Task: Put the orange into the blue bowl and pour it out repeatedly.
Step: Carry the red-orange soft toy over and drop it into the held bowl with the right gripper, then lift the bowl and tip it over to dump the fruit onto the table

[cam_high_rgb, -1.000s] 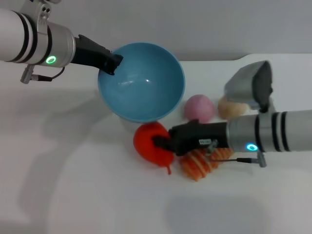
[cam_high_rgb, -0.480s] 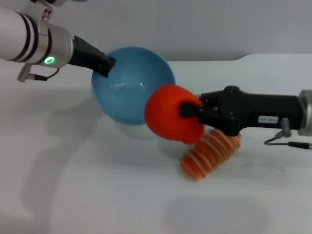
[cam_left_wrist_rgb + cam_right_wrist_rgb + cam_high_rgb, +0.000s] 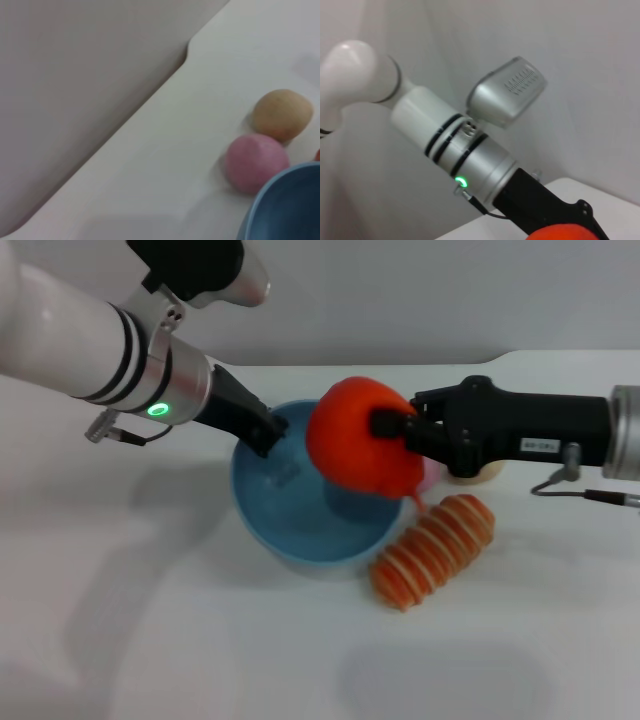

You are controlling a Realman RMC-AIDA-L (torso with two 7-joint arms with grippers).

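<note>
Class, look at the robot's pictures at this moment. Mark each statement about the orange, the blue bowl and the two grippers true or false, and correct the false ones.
1. The right gripper holds the orange above the blue bowl. True.
2. The orange lies inside the bowl. False: it is held in the air.
3. The left gripper grips the bowl's rim. True.
4. The striped ridged oblong sits in the bowl. False: it lies on the table beside it.

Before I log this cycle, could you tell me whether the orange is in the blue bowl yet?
Not yet. The orange is held above the blue bowl in the right gripper; the left gripper grips the bowl's rim.
</note>
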